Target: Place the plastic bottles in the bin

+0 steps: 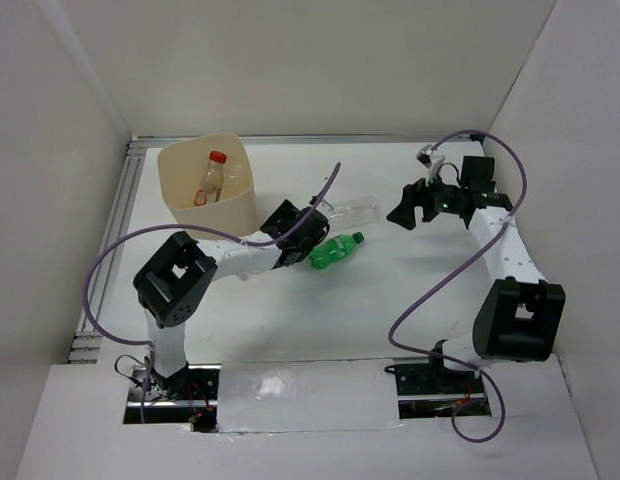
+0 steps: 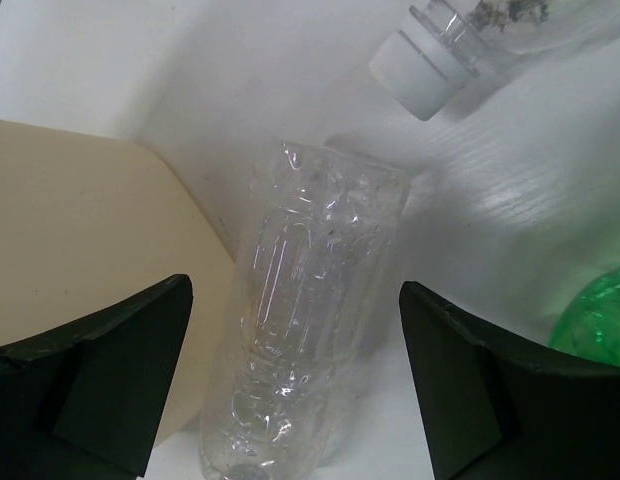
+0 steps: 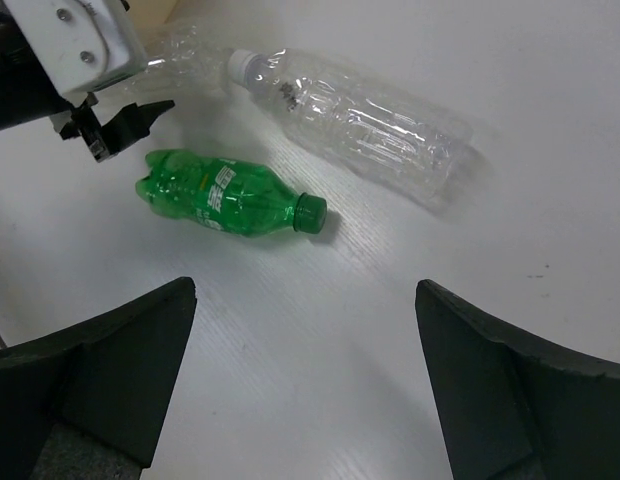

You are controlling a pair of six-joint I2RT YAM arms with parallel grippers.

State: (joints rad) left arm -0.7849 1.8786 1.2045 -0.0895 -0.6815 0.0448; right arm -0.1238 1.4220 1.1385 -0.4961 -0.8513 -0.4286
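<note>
Three bottles on the table (image 1: pixel 320 320), one in the bin (image 1: pixel 240 205)
Left gripper (image 2: pixel 294 300) is spread wide around a crumpled clear bottle (image 2: pixel 315 250), which lies lengthwise between the fingers, unpinched, right beside the bin. The green bottle (image 3: pixel 225 195) lies with its cap toward the right arm. The white-capped bottle (image 3: pixel 360 115) points its cap at the left gripper. Right gripper (image 3: pixel 305 290) gapes, empty. The red-capped bottle (image 1: pixel 212 178) is in the bin.

Bin (image 1: pixel 237 207): translucent beige. Red-cap bottle (image 1: pixel 211 178): clear, red label. Green bottle (image 3: pixel 218 194): green body, green cap, pale label print. Clear bottle (image 3: pixel 375 128): white cap. Table (image 1: pixel 390 290): white, fine grain. Cable (image 1: pixel 91 285): purple.
</note>
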